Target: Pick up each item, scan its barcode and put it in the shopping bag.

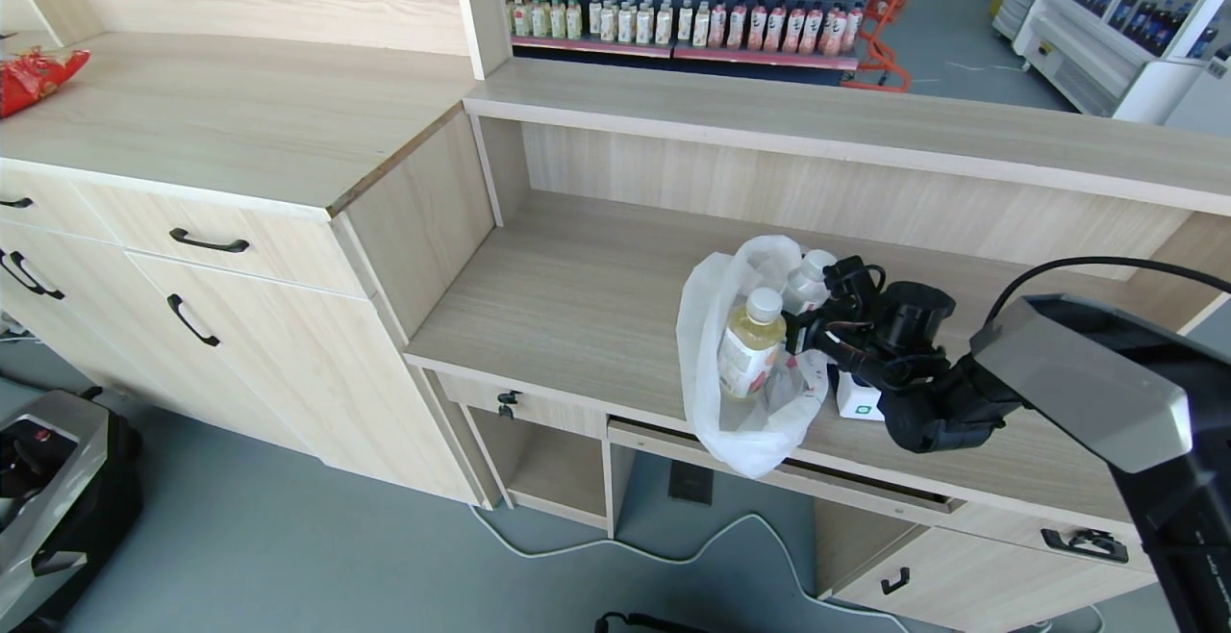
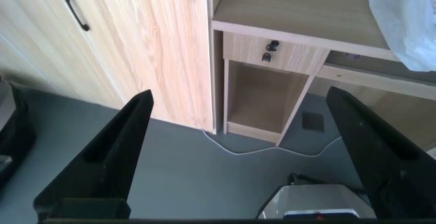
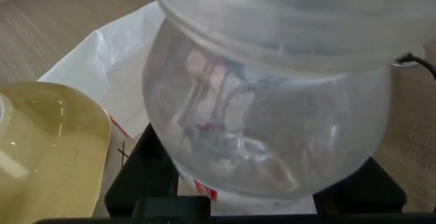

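On counter (image 1: 577,306), shopping bag (image 1: 707,344) half hides right pincer (image 1: 803,317) clasping clear bottle (image 3: 266,115).

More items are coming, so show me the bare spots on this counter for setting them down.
Free: the lower desk between the tall cabinet's side wall and the shopping bag; also the upper counter beside the red snack bag. Crowded: the bag's right side, with the right gripper, clear bottle and white box.
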Controlling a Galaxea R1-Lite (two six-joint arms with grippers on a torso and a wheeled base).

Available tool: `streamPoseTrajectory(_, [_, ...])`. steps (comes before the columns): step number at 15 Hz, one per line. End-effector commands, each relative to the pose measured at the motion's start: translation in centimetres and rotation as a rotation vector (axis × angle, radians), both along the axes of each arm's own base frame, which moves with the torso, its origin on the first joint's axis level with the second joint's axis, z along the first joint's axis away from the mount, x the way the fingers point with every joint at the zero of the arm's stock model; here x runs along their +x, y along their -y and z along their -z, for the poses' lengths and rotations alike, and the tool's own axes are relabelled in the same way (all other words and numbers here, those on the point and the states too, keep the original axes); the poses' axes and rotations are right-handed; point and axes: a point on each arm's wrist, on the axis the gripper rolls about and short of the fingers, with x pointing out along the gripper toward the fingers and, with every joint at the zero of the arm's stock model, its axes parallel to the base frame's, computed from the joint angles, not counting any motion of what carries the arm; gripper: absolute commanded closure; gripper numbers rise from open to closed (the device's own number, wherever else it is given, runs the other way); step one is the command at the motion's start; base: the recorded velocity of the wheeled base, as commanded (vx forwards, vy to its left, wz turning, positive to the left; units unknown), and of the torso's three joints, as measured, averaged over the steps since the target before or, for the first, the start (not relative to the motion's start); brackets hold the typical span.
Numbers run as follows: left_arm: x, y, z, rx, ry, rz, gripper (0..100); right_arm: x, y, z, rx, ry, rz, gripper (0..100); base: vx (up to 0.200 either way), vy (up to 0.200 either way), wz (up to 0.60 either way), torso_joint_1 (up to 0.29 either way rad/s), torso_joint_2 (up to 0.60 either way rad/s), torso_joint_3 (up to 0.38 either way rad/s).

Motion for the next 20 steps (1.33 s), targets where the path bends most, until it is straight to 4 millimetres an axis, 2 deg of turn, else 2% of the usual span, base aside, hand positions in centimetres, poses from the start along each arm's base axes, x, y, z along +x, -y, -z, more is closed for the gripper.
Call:
streamPoseTrajectory(1, [0.0, 0.0, 0.0, 0.000, 0.000, 0.000, 0, 0.1, 0.0, 0.8, -0.011, -0.014, 0.002, 100, 0.000, 0.000, 0.00, 0.000, 0.00, 0.000])
streamPoseTrajectory(4, [0.0, 0.0, 0.0, 0.000, 0.000, 0.000, 0, 0.1, 0.0, 0.9, -0.025, -0.012, 0.002, 100, 0.000, 0.000, 0.00, 0.000, 0.00, 0.000])
streamPoseTrajectory(5, [0.0, 0.0, 0.0, 0.000, 0.000, 0.000, 0, 0.0, 0.1, 1.0, -0.028, -0.017, 0.004, 0, 0.000, 0.000, 0.00, 0.000, 0.00, 0.000])
streamPoseTrajectory(8, [0.0, 0.0, 0.0, 0.001, 0.000, 0.000, 0, -0.1, 0.2, 0.2, -0.023, 0.002, 0.007, 0, 0.000, 0.000, 0.00, 0.000, 0.00, 0.000])
streamPoseTrajectory(10, [0.0, 0.0, 0.0, 0.000, 0.000, 0.000, 0, -0.2, 0.4, -1.4, -0.017, 0.041, 0.011, 0, 0.000, 0.000, 0.00, 0.000, 0.00, 0.000])
streamPoseTrajectory(11, [0.0, 0.0, 0.0, 0.000, 0.000, 0.000, 0, -0.8, 0.7, -3.4, -0.004, 0.063, 0.011, 0, 0.000, 0.000, 0.00, 0.000, 0.00, 0.000])
streamPoseTrajectory(12, [0.0, 0.0, 0.0, 0.000, 0.000, 0.000, 0, -1.3, 0.7, -4.3, 0.004, 0.066, 0.011, 0, 0.000, 0.000, 0.00, 0.000, 0.00, 0.000])
streamPoseTrajectory(16, [0.0, 0.0, 0.0, 0.000, 0.000, 0.000, 0, -5.4, 1.2, -8.9, 0.020, 0.075, 0.004, 0, 0.000, 0.000, 0.00, 0.000, 0.00, 0.000])
streamPoseTrajectory(17, [0.0, 0.0, 0.0, 0.000, 0.000, 0.000, 0, -7.4, 1.5, -10.7, 0.020, 0.086, 0.006, 0, 0.000, 0.000, 0.00, 0.000, 0.00, 0.000])
streamPoseTrajectory(20, [0.0, 0.0, 0.0, 0.000, 0.000, 0.000, 0, -13.4, 2.6, -13.1, -0.036, 0.096, 0.038, 0, 0.000, 0.000, 0.00, 0.000, 0.00, 0.000])
